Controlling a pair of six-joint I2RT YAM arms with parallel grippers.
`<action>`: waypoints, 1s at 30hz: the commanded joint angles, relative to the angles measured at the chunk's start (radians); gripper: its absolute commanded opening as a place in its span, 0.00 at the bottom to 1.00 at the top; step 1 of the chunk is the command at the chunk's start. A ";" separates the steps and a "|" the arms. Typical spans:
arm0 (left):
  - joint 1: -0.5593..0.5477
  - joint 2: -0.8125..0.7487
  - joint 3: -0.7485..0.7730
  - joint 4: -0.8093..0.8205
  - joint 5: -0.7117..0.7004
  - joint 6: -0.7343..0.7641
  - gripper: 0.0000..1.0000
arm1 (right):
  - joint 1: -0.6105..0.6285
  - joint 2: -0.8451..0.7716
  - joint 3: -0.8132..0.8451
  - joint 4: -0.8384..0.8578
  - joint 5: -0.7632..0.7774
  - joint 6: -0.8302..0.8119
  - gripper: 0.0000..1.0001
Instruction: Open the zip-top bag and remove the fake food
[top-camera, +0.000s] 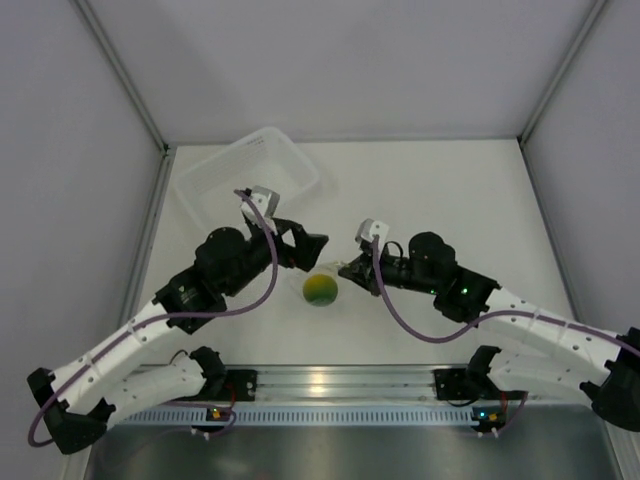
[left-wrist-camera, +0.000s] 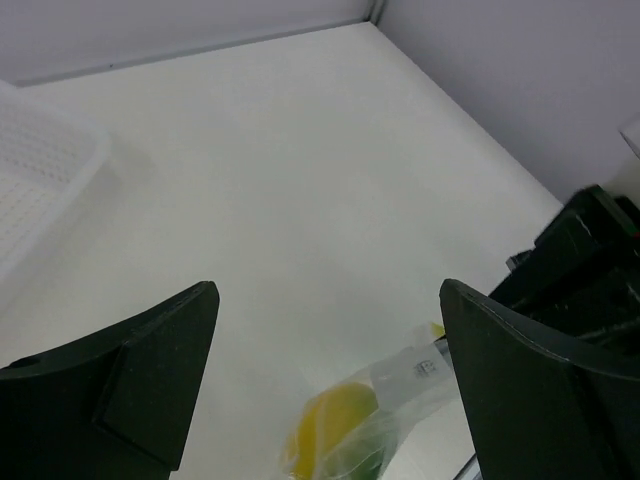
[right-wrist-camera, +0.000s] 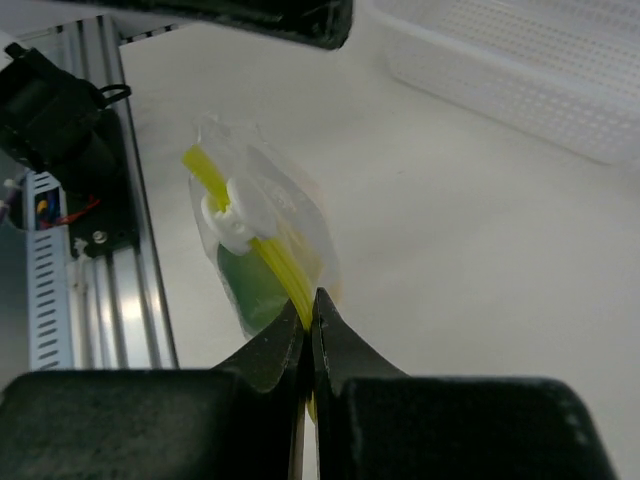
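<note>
Pinching the zip-top bag (right-wrist-camera: 300, 220) at its yellow edge, the right gripper (right-wrist-camera: 308, 320) faces the spread left gripper (left-wrist-camera: 328, 300).

Through my left wrist camera the bag (left-wrist-camera: 395, 400) and food (left-wrist-camera: 325, 430) run off the bottom edge. My right claw (right-wrist-camera: 309, 305) hides the bag's near corner. Beyond the bag, the basket (right-wrist-camera: 520, 80) is cropped. From above, the bag's film is too faint to trace.
</note>
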 joint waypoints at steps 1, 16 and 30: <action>0.002 -0.131 -0.134 0.338 0.199 0.217 0.98 | -0.013 0.001 0.102 -0.165 -0.147 0.113 0.00; 0.002 -0.040 -0.180 0.490 0.935 0.423 0.72 | -0.043 -0.150 0.253 -0.575 -0.223 0.004 0.00; 0.002 0.065 -0.116 0.476 1.015 0.376 0.29 | -0.042 -0.158 0.251 -0.585 -0.183 -0.003 0.00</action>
